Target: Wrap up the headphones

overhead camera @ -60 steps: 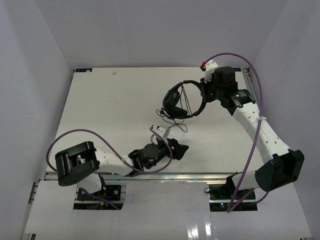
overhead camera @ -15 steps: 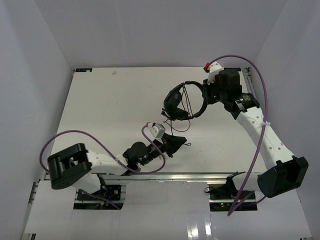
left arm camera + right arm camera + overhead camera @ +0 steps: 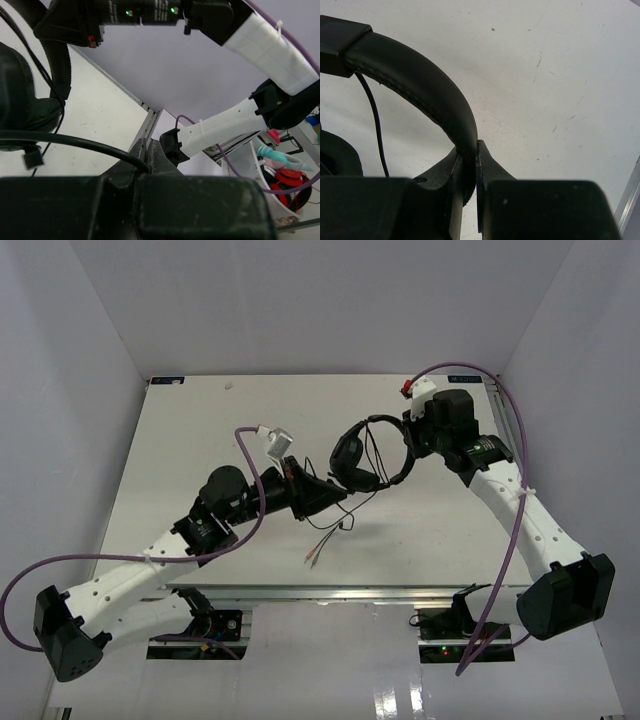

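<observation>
Top external view, read from the left: just left of the headphones, the left gripper is clenched on the cable. The left wrist view confirms this, with the black cord running straight into its closed jaws. Below the headphones, toward the near edge of the table, the rest of the cable trails loose, its plug end dangling free above the surface. The headphones themselves sit right of centre, with the earcups on their left side and the headband arching to the right. A few thin strands seem to cross the arch, though how many cannot be told. At the right end of the headphones, the right gripper is pinched tight on the headband and steadies the set.

The wrapping looks well under way. The cable is caught and drawn up beside the earcups, and much of its length looks wound, but the plug end has yet to be taken in.

No container stands near the headphones on the table. Well apart from them, past the table's edge in the left wrist view, a white bin holds a red rounded item and a teal item. What these are cannot be told.
</observation>
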{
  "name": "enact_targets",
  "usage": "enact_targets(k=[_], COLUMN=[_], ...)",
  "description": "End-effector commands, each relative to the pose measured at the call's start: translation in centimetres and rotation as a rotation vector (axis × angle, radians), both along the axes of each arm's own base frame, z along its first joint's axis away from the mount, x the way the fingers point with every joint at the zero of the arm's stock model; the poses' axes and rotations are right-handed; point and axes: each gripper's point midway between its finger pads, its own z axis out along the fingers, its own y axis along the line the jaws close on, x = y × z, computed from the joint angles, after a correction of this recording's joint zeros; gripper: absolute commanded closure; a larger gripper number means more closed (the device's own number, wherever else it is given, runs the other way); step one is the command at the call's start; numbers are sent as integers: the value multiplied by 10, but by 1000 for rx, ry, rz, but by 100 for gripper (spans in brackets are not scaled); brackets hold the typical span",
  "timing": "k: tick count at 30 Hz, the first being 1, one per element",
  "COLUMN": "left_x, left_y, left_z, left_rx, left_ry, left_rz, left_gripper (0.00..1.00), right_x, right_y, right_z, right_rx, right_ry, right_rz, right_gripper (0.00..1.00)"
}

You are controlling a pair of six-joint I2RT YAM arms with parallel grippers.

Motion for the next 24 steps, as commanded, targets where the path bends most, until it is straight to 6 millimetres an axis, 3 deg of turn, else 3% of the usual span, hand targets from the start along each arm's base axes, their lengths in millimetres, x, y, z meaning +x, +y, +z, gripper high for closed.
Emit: enact_targets(k=[1,9,17,24], left_x=[1,23,32,55], left_y=[10,-2,-10,-22], left_z=[-14,-10,15,37], left_rx=[88,75,42,34], left_ry=[199,328,333,330], left_rz=[-68,-141,-194,-174], left_gripper=[100,100,100,100], right_x=[-1,-14,-29,-35], right_y=[9,21,42,50], right_z=[30,31,17,9], right_rx=[22,5,14,32], right_ry=[-142,-180,-159,-145], right_rz=[45,121,219,218], right_gripper=[92,92,92,92])
